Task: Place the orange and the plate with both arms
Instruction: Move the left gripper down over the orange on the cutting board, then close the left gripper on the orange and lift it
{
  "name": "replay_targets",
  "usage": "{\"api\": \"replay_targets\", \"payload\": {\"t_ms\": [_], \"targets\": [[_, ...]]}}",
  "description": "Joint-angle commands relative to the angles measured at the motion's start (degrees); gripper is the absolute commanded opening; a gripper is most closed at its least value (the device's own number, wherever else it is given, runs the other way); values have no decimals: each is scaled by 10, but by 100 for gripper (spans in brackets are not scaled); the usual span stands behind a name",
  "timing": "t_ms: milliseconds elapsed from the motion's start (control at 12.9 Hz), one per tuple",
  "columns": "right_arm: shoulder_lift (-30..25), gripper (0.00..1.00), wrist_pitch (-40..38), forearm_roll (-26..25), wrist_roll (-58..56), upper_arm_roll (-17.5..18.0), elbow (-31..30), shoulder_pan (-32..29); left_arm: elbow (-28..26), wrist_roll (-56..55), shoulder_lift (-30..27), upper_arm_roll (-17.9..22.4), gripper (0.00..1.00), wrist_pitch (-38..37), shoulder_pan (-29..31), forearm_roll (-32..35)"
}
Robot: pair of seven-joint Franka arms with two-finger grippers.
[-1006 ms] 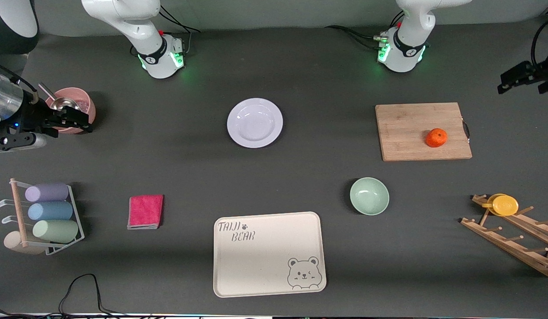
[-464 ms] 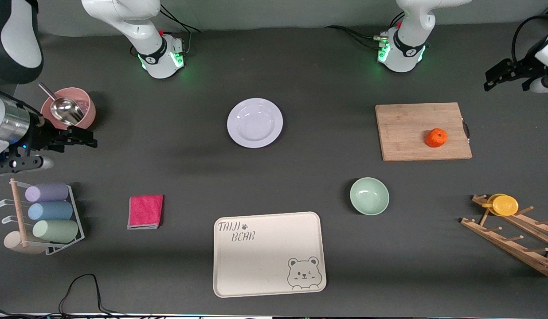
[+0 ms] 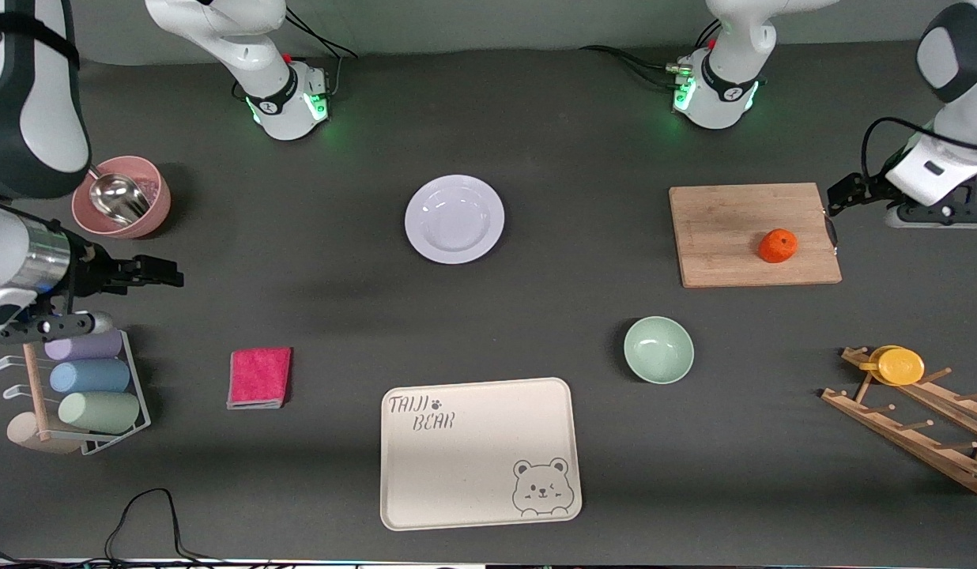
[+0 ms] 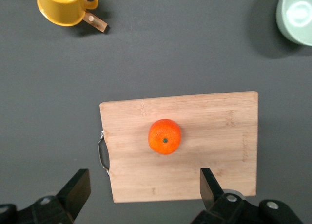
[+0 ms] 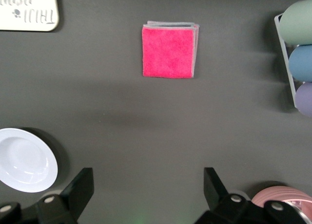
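Note:
The orange (image 3: 777, 246) (image 4: 165, 136) sits on a wooden cutting board (image 3: 753, 235) (image 4: 204, 151) toward the left arm's end of the table. My left gripper (image 3: 836, 197) (image 4: 143, 185) hovers open over the board's handle edge, beside the orange, with nothing between its fingers. The white plate (image 3: 454, 219) (image 5: 24, 159) lies flat on the dark table midway between the arms' bases. My right gripper (image 3: 171, 273) (image 5: 146, 185) hangs open and empty over bare table at the right arm's end, well apart from the plate.
A cream bear tray (image 3: 479, 453) lies near the front edge, with a pale green bowl (image 3: 658, 349) beside it. A pink cloth (image 3: 259, 377), a rack of cups (image 3: 85, 379), a pink bowl with a scoop (image 3: 121, 197) and a wooden rack with a yellow cup (image 3: 895, 366) stand around.
The left gripper has come in from the table's end to the cutting board's handle edge. The right gripper has left the pink bowl and moved toward the cup rack. Both stay open.

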Motion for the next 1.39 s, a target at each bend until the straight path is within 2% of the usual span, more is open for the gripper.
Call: {"api": "replay_targets", "payload": {"t_ms": [0,232,619,1315], "targets": [[14,100,-12,9,-1,-4,26,-4,-73,15,-2,-2,100,84,12,5],[23,100,-13,5,9,-5,18,-15,-131,16,16,-2,100,165,11,5],[40,100,-9,8,2,-5,31,-43,-187,22,102,-2,100,319,10,5],[72,100,27,10,10,-7,64,-52,-193,31,185,-2,100,375,10,5]]}}
